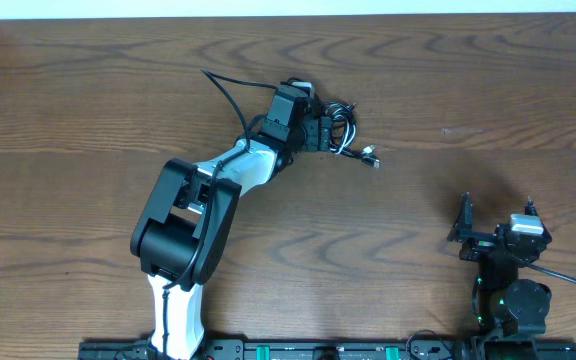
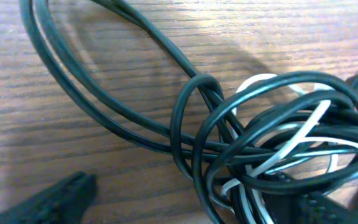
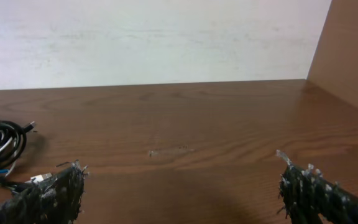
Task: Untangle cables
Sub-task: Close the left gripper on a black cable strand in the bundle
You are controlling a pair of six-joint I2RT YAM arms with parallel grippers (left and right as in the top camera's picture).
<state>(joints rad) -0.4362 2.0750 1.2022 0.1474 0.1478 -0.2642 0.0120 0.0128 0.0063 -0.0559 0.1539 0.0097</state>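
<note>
Found the long thin black rubber-jacketed cable (image 2: 173,51) and the shorter thin white cable (image 2: 298,132) heaped in one snarl, upper-centre on the dark brown wood-grain counter (image 1: 488,80). Counted several black loops crossing each other, with white strands threaded through and under them. Cannot say which strand locks the knot. Spotted one small plug end (image 1: 369,156) poking out on the heap's right side.

Found left hand (image 1: 328,130) at the snarl's left edge, dark ribbed fingers (image 2: 61,196) spread, cables lying between them, nothing pinched. Judged the reason: straddling the tangle to single out one loop, probably the black one ringing the others. Flagged a risk: closing here could catch several strands at once and tighten the knot.

Logged right hand (image 3: 180,165) raised at the counter's front right, well apart from the cables, fingers spread wide, holding nothing. Likely placed to take a freed end.

Recorded surface as flat and matte, grain running across. Noted pale white wall (image 3: 166,37) behind and brown wooden side panel (image 3: 347,56) at right.
</note>
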